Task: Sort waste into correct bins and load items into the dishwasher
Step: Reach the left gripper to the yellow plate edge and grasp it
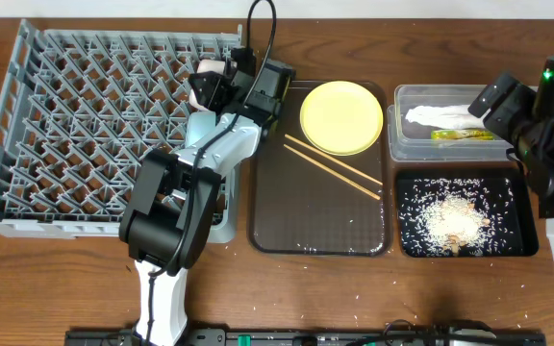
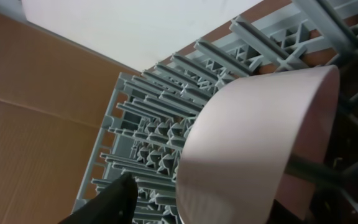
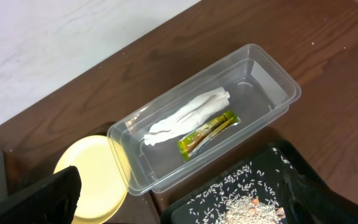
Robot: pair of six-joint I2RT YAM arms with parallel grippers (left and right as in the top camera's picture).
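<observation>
The waste looks mostly sorted. The tissue (image 3: 188, 115) and the snack wrapper (image 3: 207, 132) lie side by side in the clear tub (image 1: 421, 93), and a heap of rice crumbs (image 1: 450, 223) sits in the black tray (image 1: 407, 240). Loading seems only just begun. The left gripper (image 1: 217, 85) is letting go of the pink bowl (image 2: 260, 143), which sits tilted in the far right corner of the dish rack (image 1: 85, 125). The yellow plate (image 1: 341, 115) and the chopsticks (image 1: 333, 165) wait on the brown tray (image 1: 296, 221), not yet loaded. The right gripper (image 1: 496, 98) hangs above the tub, fingers spread wide and empty. A pale bluish shape (image 1: 203, 130) beside the rack's right edge is mostly covered by the left arm, so I cannot say what it is. No cup is visible anywhere.
</observation>
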